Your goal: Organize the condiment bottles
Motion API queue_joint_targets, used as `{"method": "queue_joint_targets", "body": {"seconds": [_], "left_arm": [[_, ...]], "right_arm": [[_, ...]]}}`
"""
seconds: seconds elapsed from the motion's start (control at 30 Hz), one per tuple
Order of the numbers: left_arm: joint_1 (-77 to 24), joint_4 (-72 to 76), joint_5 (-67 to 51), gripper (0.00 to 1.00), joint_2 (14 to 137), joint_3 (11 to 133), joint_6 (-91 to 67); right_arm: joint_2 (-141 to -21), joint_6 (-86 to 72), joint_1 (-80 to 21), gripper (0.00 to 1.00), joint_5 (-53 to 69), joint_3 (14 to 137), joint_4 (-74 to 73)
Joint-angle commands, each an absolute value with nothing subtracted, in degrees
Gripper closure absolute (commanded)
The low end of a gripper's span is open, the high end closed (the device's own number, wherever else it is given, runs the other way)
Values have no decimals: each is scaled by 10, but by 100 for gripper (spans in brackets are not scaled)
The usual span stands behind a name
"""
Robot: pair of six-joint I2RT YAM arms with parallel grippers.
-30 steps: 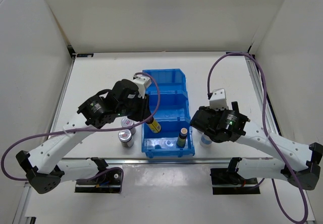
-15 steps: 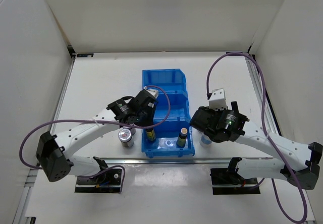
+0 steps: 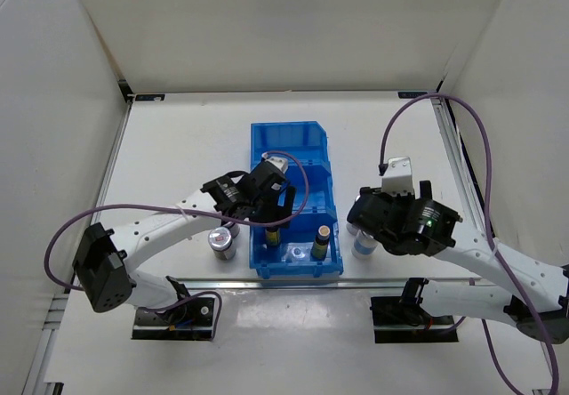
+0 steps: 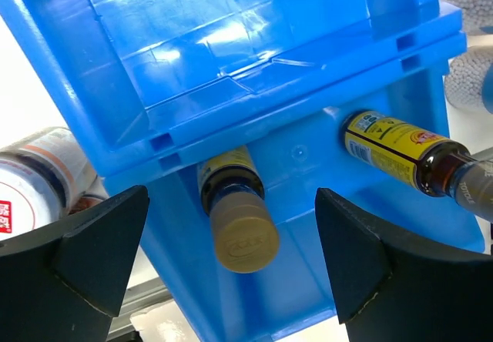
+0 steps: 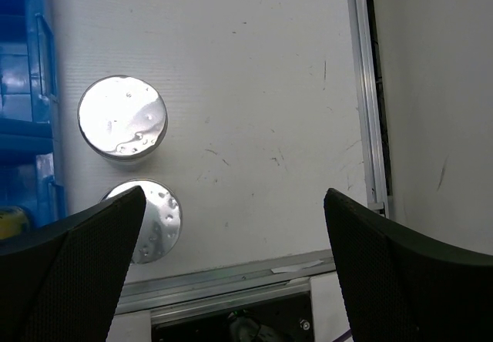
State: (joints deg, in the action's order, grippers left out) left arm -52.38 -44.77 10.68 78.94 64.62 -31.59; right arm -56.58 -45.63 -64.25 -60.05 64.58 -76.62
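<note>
Bottles (image 3: 322, 242): two, amber with yellow labels, both in the near compartment of the bin.
Left bottle (image 4: 237, 230): tan cap facing the wrist camera; stands between the left fingers with a gap on each side, touching neither.
Right bottle (image 4: 400, 153): at the right of the same compartment, apart from the left bottle; upright in the top view, cap up.
Jars, left side (image 3: 222, 244): two silver-lidded jars on the table just beside the bin's near-left corner, close together. The farther one is partly hidden by the arm. One shows a red label in the left wrist view.
Jars, right side (image 5: 123, 117): two silver lids on the table just right of the bin, near each other but apart. The nearer one (image 5: 150, 219) is partly cut off by the right gripper's left finger.
Left gripper (image 4: 231, 194): over the near compartment, fingers spread wide, gripping nothing.
Right gripper (image 5: 235, 194): above the table right of the bin, fingers spread wide, only bare table between them.
Bin (image 3: 289, 130): blue, three compartments in a row running away from the arms; contents of the middle and far ones cannot be told from these views.
Table (image 3: 178, 146): white, walled on three sides.
</note>
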Motion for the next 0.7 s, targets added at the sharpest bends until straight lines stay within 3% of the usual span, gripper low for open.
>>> {"method": "queue_joint_targets", "body": {"seconds": [0.0, 0.4, 0.67], "left_arm": [[-531, -439, 120, 0, 769, 666, -325], [-538, -439, 109, 0, 699, 688, -192], [-538, -445, 194, 0, 617, 631, -134]], "right_arm": [[-556, -447, -645, 0, -610, 643, -769], [-546, -447, -645, 0, -605, 643, -769], [-546, -447, -645, 0, -605, 643, -769]]}}
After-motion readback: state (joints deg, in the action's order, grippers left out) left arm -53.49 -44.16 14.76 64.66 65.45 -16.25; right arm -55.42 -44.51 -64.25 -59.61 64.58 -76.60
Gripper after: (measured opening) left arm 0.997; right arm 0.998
